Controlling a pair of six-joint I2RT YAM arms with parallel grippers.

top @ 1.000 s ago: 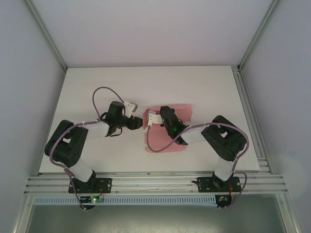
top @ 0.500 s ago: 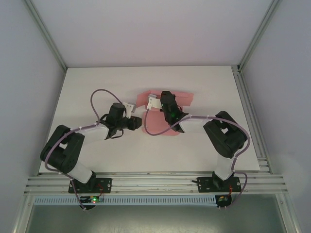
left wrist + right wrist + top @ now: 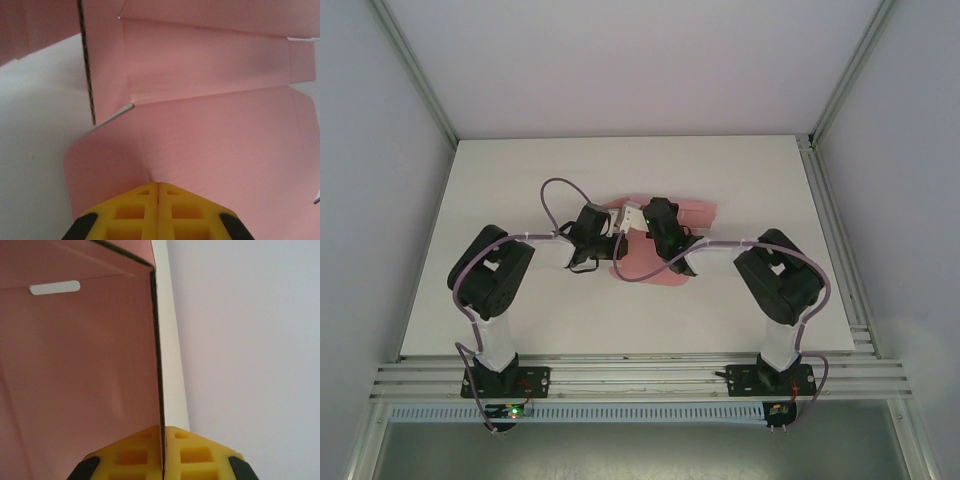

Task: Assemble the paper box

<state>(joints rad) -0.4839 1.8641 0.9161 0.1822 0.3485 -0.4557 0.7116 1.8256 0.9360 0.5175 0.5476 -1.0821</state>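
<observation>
I log a white table (image 3: 500,180) as the work surface, matte and evenly lit. Pale grey walls (image 3: 620,60) enclose it at 9, 12 and 3 o'clock, with aluminium posts (image 3: 415,70) at 11 and 1. Aluminium rails (image 3: 640,375) and a slotted strip (image 3: 640,412) cross at 6.

Pale-pink paper box (image 3: 645,262), a creased die-cut sheet (one slot), flaps partly lifted, on the table (image 3: 520,180).

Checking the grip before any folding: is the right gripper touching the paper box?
Touching. The right wrist view shows the right gripper shut on the paper box, the card's edge pinched between its jaws.
</observation>
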